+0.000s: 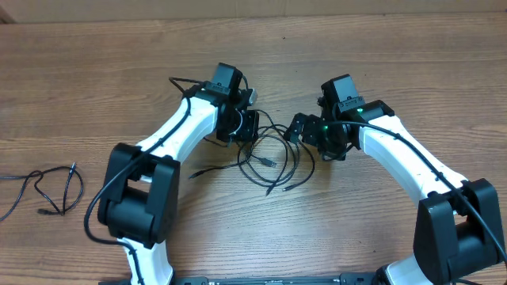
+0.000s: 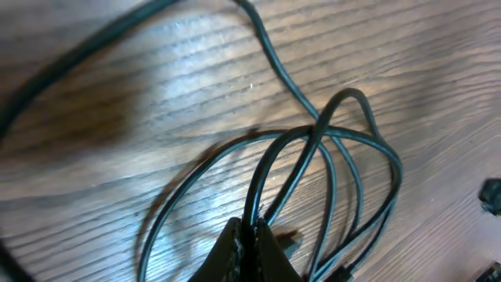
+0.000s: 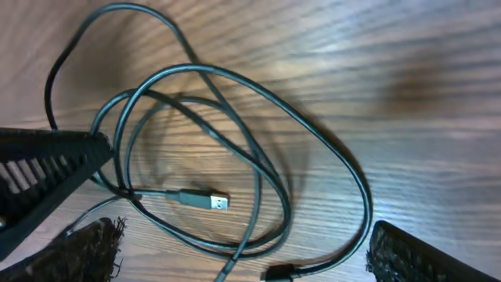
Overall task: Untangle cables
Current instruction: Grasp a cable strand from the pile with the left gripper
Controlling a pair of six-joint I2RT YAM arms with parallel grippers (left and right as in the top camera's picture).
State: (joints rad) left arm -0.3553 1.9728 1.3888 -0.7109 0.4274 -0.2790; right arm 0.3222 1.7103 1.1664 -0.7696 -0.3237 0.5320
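The cables point(image 1: 273, 162) look light, limp and slippery, probably best pinched near a plug point(image 3: 205, 200); left tool point(image 2: 249, 235) is clamped on a strand, right tool point(image 3: 243, 249) gapes wide.

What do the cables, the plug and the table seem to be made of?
The cables: probably rubber or plastic sheath, dark and slightly shiny; they bend in soft loops and catch light. The plug: grey body, perhaps plastic, with a bright tip that looks metallic. The table: wood or wood-look laminate, semi-gloss; grain lines and glare show.
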